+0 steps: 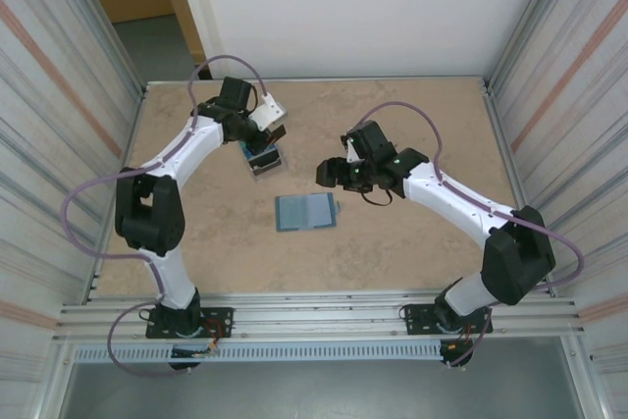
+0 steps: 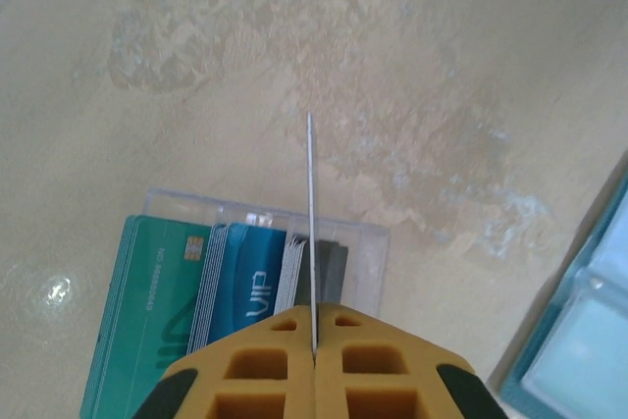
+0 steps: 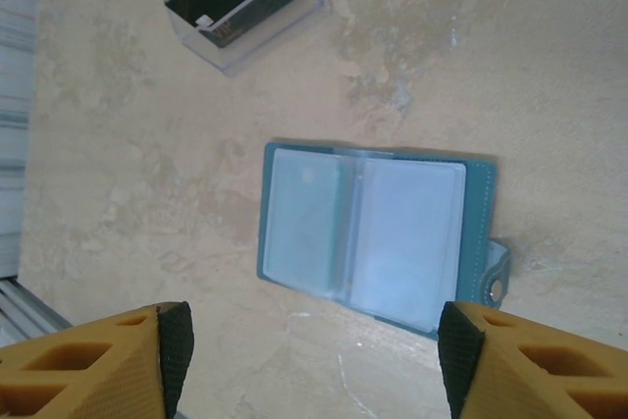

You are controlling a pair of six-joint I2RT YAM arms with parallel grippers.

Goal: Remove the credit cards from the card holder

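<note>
While the left gripper [image 2: 314, 345] pinches one thin card [image 2: 310, 203] edge-on above the clear box [image 2: 368, 257] of cards [image 2: 157, 291] at the far left, the right gripper [image 3: 314, 340] hangs spread over the open wallet [image 3: 378, 242] at mid-table.

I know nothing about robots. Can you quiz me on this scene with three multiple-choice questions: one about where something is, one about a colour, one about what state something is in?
1. Where is the card holder?
A. Inside a clear box
B. Open on the table, near its middle
C. Held up in a gripper

2. What colour is its cover?
A. Red
B. Yellow
C. Blue

3. How does the left gripper stand?
A. Shut on a thin card
B. Wide open
C. Shut on the card holder

Answers: 1 B, it lies spread flat on the tabletop with nothing gripping it; 2 C, a blue edge frames its clear sleeves; 3 A, it pinches a card seen edge-on.
</note>
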